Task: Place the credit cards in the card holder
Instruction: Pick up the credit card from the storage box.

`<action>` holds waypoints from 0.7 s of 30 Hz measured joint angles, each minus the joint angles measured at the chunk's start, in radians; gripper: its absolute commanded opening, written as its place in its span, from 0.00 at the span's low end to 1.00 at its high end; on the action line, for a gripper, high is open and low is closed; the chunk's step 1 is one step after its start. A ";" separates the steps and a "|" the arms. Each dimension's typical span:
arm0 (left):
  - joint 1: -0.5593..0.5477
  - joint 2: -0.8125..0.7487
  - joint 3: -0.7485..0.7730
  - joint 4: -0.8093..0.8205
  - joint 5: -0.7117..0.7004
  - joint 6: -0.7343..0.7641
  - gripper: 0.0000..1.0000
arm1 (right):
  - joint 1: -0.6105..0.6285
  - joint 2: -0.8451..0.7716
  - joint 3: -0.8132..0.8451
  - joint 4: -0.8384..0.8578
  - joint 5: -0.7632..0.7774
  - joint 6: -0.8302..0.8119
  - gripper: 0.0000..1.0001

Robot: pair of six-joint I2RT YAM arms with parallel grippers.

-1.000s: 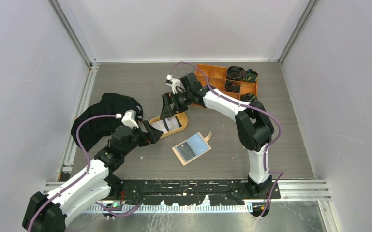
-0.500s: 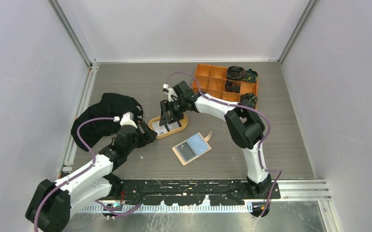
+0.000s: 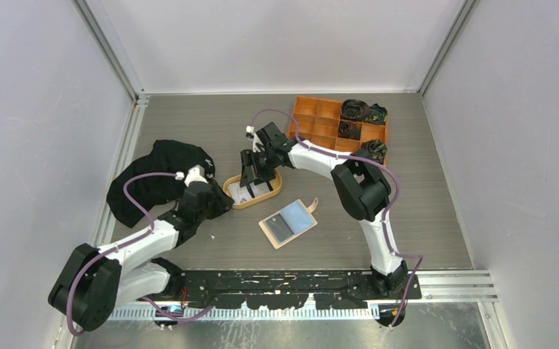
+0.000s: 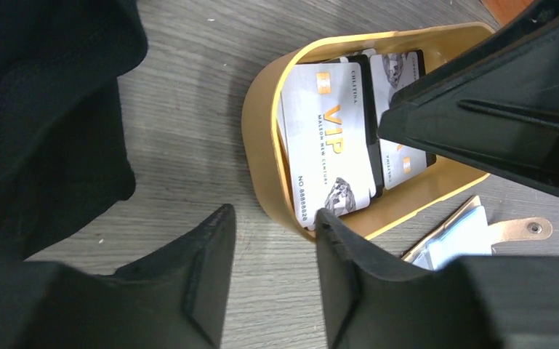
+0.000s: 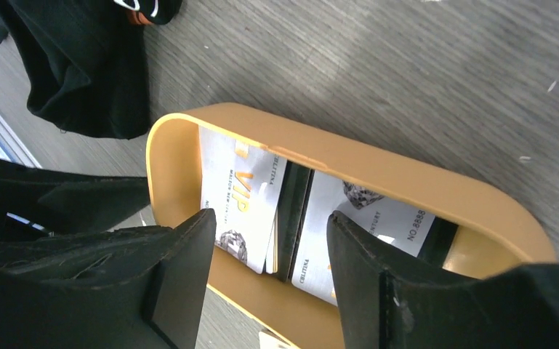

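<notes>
Grey wood-grain table (image 3: 421,218) carries everything, and a heap of black cloth (image 3: 153,174) lies at nine o'clock from the middle, out of the work. At one o'clock sits the orange compartment box (image 3: 320,120), also apart from the job. Near the centre is the oval tan tray (image 3: 258,204), whose raised rim keeps the credit cards corralled but also means they must be lifted out from above. At five o'clock of the tray the card holder (image 3: 288,222) lies spread open and flat, inside upward, likely so that a card can be slid in; whether the dark panel on it is a card, I cannot tell. The right pincer (image 5: 269,225) hangs over the tray, spread wide with nothing between its fingers, straddling the seam between cards as if lining up a pick. The left pincer (image 4: 270,218), likewise spread and empty, waits just off the tray's eight o'clock end, perhaps to steady it. Inside lie two light VIP cards (image 4: 331,142) side by side, with a dark card (image 5: 291,218) edging out between them.
</notes>
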 measured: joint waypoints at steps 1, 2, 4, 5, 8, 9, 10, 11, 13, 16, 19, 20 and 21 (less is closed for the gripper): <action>0.000 0.008 0.004 0.006 0.001 -0.001 0.40 | 0.000 0.004 0.006 0.000 0.001 0.000 0.62; 0.000 0.018 0.008 0.013 0.003 0.001 0.38 | 0.000 0.011 0.014 0.000 0.002 0.002 0.61; 0.000 0.035 0.012 0.024 0.008 0.000 0.32 | 0.000 0.026 0.030 -0.001 0.000 0.003 0.60; 0.001 0.041 0.014 0.029 0.010 -0.001 0.29 | 0.000 0.032 0.038 -0.002 -0.002 0.005 0.59; 0.003 0.055 0.018 0.049 0.024 -0.001 0.23 | -0.001 0.051 0.053 0.004 -0.031 0.017 0.55; 0.003 0.057 0.018 0.054 0.026 0.000 0.21 | -0.001 0.056 0.055 0.009 -0.046 0.023 0.54; 0.004 0.058 0.018 0.056 0.027 -0.002 0.20 | -0.001 0.061 0.055 0.015 -0.065 0.030 0.53; 0.004 0.059 0.018 0.057 0.028 -0.004 0.19 | -0.001 0.063 0.055 0.021 -0.081 0.037 0.53; 0.008 0.060 0.018 0.062 0.029 -0.006 0.17 | 0.000 0.069 0.055 0.028 -0.111 0.052 0.51; 0.011 0.063 0.018 0.070 0.030 -0.014 0.16 | -0.003 0.071 0.047 0.049 -0.142 0.076 0.49; 0.012 0.063 0.018 0.071 0.029 -0.019 0.15 | -0.013 0.072 0.030 0.074 -0.166 0.107 0.46; 0.012 0.063 0.018 0.071 0.029 -0.020 0.15 | -0.017 0.072 0.022 0.085 -0.176 0.119 0.44; 0.012 0.063 0.018 0.071 0.029 -0.021 0.15 | -0.021 0.072 0.015 0.094 -0.185 0.130 0.43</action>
